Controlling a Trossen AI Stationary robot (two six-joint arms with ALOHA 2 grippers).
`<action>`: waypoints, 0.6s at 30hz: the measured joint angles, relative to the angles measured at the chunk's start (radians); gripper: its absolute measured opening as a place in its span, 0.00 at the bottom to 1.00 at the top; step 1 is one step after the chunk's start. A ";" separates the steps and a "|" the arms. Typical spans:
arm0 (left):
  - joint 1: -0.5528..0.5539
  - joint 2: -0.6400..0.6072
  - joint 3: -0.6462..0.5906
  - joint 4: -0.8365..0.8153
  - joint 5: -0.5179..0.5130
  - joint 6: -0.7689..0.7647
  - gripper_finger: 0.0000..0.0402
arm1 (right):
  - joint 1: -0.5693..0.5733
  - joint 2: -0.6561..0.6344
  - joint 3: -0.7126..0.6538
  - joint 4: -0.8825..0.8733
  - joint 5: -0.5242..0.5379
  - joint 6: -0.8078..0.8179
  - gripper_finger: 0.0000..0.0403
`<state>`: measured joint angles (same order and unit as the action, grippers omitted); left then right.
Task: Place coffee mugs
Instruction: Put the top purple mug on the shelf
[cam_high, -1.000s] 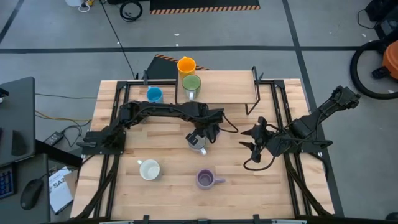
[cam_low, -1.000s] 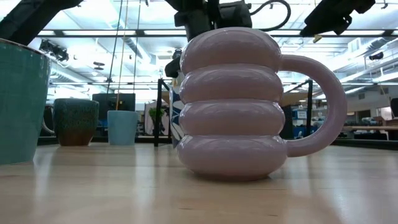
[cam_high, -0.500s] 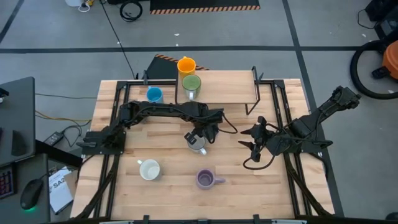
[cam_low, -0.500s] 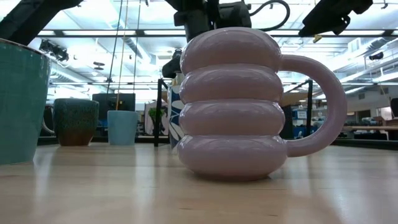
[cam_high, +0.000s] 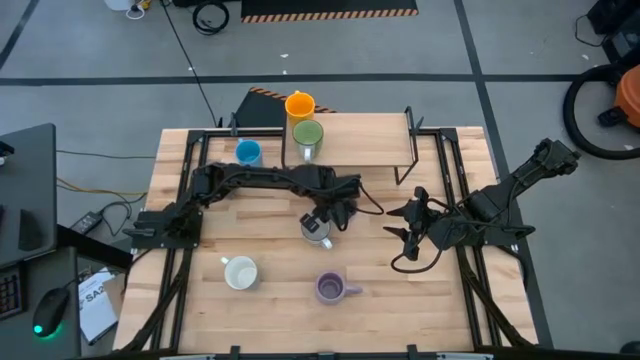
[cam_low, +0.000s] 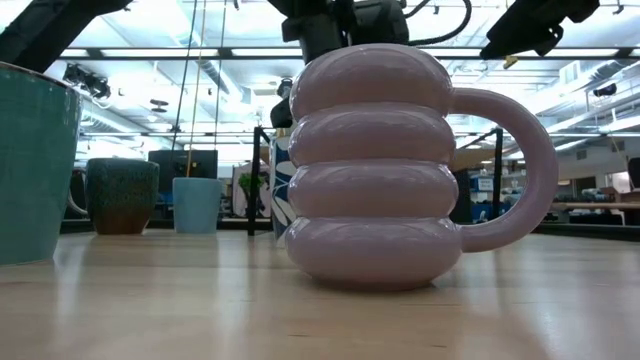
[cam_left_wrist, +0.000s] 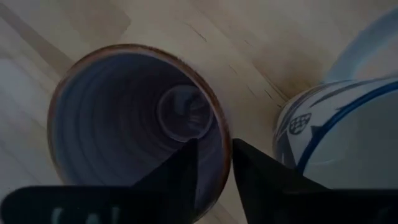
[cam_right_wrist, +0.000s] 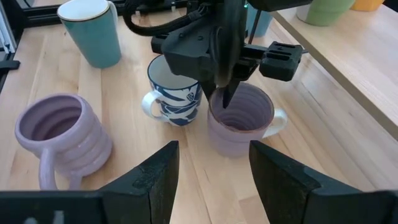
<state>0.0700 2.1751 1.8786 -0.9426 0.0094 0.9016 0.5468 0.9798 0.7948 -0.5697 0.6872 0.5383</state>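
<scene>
Near frame centre, left fingers (cam_left_wrist: 208, 171) straddling the pale purple mug (cam_right_wrist: 239, 118) rim, parted to release it on the table (cam_high: 260, 215); right fingers (cam_right_wrist: 208, 180) apart, idle.

Robotics lab or industrial test hall.
A butcher-block table (cam_high: 180, 160) on a black metal frame stands on a grey concrete floor (cam_high: 90, 60) marked with dark lines and a hazard-striped mat (cam_high: 330, 13). Loose cables (cam_high: 210, 16) lie about; a desk with a mouse (cam_high: 45, 318) adjoins. Behind, an open hall with ceiling strip lights (cam_low: 200, 40) and workstations.
</scene>
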 joint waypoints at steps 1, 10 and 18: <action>-0.002 -0.002 0.000 0.001 -0.008 0.000 0.29 | 0.000 0.000 0.000 0.000 0.000 -0.001 0.50; -0.036 -0.054 0.000 -0.002 -0.110 -0.028 0.36 | -0.021 0.000 0.000 0.013 0.000 -0.041 0.50; -0.035 -0.172 -0.022 -0.050 -0.024 -0.232 0.35 | -0.055 0.000 0.011 0.027 0.005 -0.117 0.50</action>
<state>0.0354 2.0034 1.8564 -0.9930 -0.0150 0.6696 0.4917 0.9798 0.8059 -0.5425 0.6922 0.4209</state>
